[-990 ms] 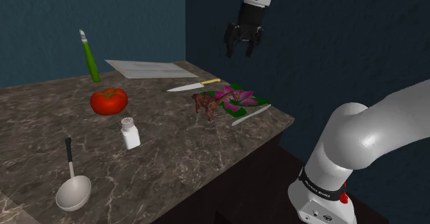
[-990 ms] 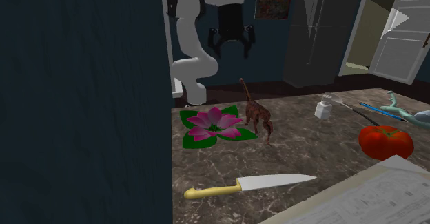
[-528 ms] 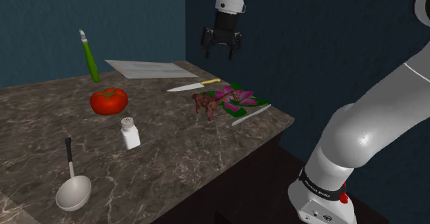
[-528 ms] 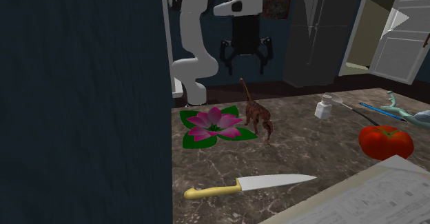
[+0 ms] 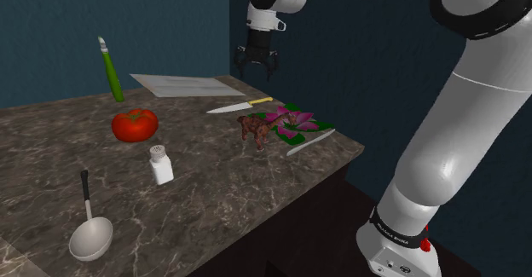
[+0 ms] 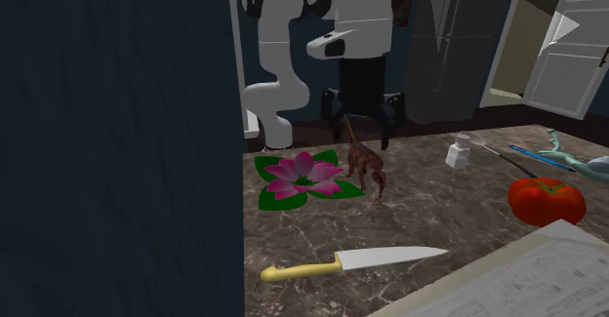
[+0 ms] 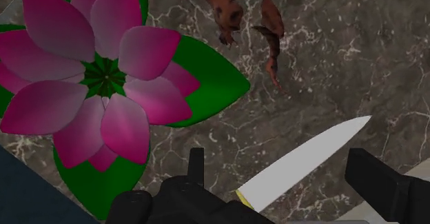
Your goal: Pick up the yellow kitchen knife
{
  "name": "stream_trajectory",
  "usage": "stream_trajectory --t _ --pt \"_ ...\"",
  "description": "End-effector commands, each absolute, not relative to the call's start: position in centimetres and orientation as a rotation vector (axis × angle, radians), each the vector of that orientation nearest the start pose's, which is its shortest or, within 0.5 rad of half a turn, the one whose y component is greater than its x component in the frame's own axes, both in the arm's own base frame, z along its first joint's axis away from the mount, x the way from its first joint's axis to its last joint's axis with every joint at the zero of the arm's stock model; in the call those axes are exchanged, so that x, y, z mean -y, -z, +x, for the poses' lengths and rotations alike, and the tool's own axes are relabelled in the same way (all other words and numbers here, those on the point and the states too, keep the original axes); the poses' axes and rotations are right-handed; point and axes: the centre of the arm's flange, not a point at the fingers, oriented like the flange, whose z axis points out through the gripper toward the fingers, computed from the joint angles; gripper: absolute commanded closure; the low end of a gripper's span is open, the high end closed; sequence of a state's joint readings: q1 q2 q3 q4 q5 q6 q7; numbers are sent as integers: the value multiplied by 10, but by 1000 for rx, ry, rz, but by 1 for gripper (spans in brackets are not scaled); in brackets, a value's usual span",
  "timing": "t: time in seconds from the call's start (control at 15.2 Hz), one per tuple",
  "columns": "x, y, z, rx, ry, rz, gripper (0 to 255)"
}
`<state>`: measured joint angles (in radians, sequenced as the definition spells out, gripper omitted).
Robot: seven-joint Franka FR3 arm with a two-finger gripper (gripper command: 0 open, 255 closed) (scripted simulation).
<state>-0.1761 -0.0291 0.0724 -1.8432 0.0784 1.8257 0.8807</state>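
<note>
Though apart, knife (image 5: pixel 239 106) beneath gripper (image 5: pixel 256 67).

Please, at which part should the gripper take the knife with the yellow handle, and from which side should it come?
Take the yellow handle, coming from straight above with the open gripper turned across it. The knife lies flat on the counter. The handle looks thicker and rounder than the thin blade, and bare counter lies on both of its sides.
</note>
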Motion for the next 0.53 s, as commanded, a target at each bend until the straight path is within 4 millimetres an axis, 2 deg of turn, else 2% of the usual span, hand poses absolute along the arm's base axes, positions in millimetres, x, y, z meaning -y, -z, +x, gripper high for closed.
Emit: stream_trajectory --t 0.0,0.46 --pt "64 -518 575 -1603 -58 -2614 0" --pt "125 -467 635 -1993 -163 -2316 0"
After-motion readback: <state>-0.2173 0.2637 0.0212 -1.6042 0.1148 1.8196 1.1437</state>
